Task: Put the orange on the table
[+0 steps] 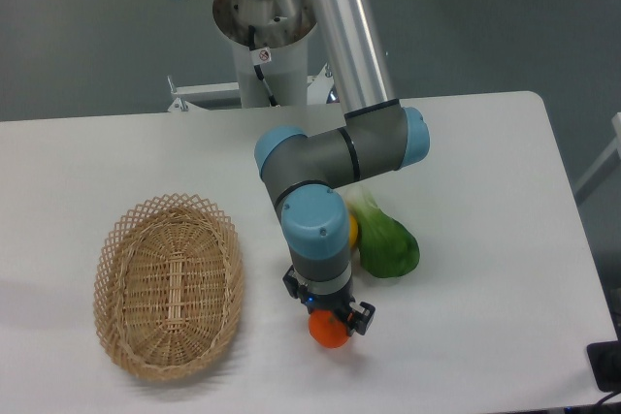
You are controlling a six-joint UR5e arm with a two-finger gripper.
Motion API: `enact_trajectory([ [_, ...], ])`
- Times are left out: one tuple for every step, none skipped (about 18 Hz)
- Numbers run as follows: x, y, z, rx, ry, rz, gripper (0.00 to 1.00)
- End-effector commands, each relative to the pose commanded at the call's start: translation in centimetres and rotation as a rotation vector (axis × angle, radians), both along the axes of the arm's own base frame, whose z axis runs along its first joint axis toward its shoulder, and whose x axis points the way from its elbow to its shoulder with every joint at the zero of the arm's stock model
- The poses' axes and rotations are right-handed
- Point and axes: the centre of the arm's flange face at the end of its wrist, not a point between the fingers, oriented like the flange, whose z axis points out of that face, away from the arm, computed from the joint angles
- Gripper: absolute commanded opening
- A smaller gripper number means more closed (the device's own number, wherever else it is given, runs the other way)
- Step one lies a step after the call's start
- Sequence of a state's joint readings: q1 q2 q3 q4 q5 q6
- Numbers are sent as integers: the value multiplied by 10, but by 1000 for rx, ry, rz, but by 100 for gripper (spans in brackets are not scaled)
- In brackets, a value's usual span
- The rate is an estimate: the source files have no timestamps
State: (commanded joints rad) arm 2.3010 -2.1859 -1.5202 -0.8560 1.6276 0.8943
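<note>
The orange is a small round bright-orange fruit low over the white table, near its front edge. My gripper points straight down over the orange and its fingers are closed around the top of it. The wrist hides the upper part of the fruit and most of the fingers. I cannot tell whether the orange touches the tabletop.
An oval woven wicker basket lies to the left of the gripper. A yellow lemon peeks out behind the wrist, and a green leafy vegetable lies just right of it. The arm's base stands at the table's far edge.
</note>
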Motion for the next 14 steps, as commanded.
enact_trajectory([
  [0, 0, -1, 2, 2, -2, 56],
  [0, 1, -1, 2, 2, 0, 56],
  [0, 0, -3, 3, 2, 1, 56],
  [1, 2, -5, 0, 0, -2, 56],
  [4, 5, -7, 0, 0, -8, 56],
  [4, 5, -7, 1, 1, -8, 56],
  [4, 5, -8, 2, 1, -6, 57],
  [4, 5, -8, 3, 2, -6, 57],
  [4, 5, -9, 2, 1, -6, 58],
  [4, 5, -8, 4, 3, -6, 58],
  [5, 5, -9, 4, 3, -8, 58],
  [5, 5, -9, 4, 3, -8, 59],
  [4, 5, -9, 4, 3, -6, 60],
  [5, 5, -9, 4, 3, -8, 60],
])
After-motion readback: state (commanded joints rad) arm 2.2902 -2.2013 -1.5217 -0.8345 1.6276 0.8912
